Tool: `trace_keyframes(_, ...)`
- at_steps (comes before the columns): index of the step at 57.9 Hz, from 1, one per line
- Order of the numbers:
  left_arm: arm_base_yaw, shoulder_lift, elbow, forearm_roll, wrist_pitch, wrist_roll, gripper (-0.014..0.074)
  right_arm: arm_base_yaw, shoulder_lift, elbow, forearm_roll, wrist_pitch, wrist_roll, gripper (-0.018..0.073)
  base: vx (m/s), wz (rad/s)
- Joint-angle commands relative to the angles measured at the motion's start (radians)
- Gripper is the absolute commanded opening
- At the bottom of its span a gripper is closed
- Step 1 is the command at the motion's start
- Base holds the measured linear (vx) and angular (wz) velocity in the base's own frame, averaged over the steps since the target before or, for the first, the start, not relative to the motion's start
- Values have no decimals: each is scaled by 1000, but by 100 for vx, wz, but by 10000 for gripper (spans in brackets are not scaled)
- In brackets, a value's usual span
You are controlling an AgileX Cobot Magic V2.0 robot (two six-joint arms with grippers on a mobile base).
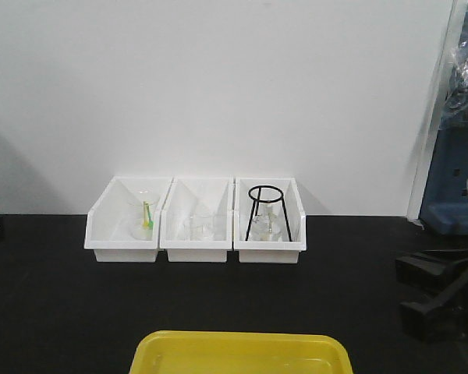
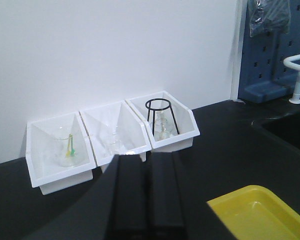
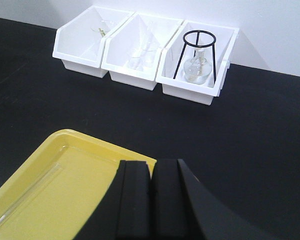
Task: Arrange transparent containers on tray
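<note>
Right, the right arm is parked back from the work while the left is still moving slowly: the left gripper (image 2: 146, 195) has its jaws pressed together with nothing between them, and the right gripper (image 3: 151, 200) looks just the same, closed and empty. The yellow tray (image 1: 242, 343) sits at the near edge of the black table (image 1: 54, 312), and in the right wrist view a thin clear tube (image 3: 27, 192) seems to lie on its floor, though it's faint. Three white bins (image 1: 195, 249) line the wall, holding glassware; the middle one shows slim clear containers (image 3: 144, 47), the right a black wire stand (image 3: 197, 50) over a round flask (image 3: 196, 70). I'd judge this a moment between picks. Next, an arm must open its jaws, reach into the middle bin and grip a tube gently, since thin glass slips and cracks.
</note>
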Motion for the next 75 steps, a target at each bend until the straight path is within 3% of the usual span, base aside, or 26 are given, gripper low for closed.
trace_keyframes(1,-6,-4,-29,10,-65,-2,-8,-7,-16,-26,-12,-73,-13,-13,0,0)
trace_keyframes(17,-6,-4,-29,10,-63,-1,-8,-7,-16,-26,-12,-73,-13,-13,0,0)
trace_keyframes(27,-1,-50,12,16,20,20,-6,-7,-16,-26,-12,-73,-13,-13,0,0)
trace_keyframes(33,55,-150,135,7,-23,32,-6,-7,-16,-26,-12,-73,-13,-13,0,0)
trace_keyframes(39,154,-282,308,-61,-72,36,-6,-7,-16,-26,-12,-73,-13,-13,0,0)
trace_keyframes(44,233,-391,432,-142,-137,124,-6,-7,-16,-26,-12,-73,-13,-13,0,0)
trace_keyframes(53,366,-596,649,-314,-322,409,-6,-7,-16,-26,-12,-73,-13,-13,0,0)
trace_keyframes(58,431,-702,768,-417,-377,488,-6,-7,-16,-26,-12,-73,-13,-13,0,0)
trace_keyframes(64,499,-803,872,-463,-398,448,-6,-7,-16,-26,-12,-73,-13,-13,0,0)
trace_keyframes(69,538,-780,949,-465,-462,378,-6,-7,-16,-26,-12,-66,-13,-13,0,0)
trace_keyframes(75,556,-781,946,-463,-398,307,-6,-7,-16,-26,-13,-63,-13,-13,0,0)
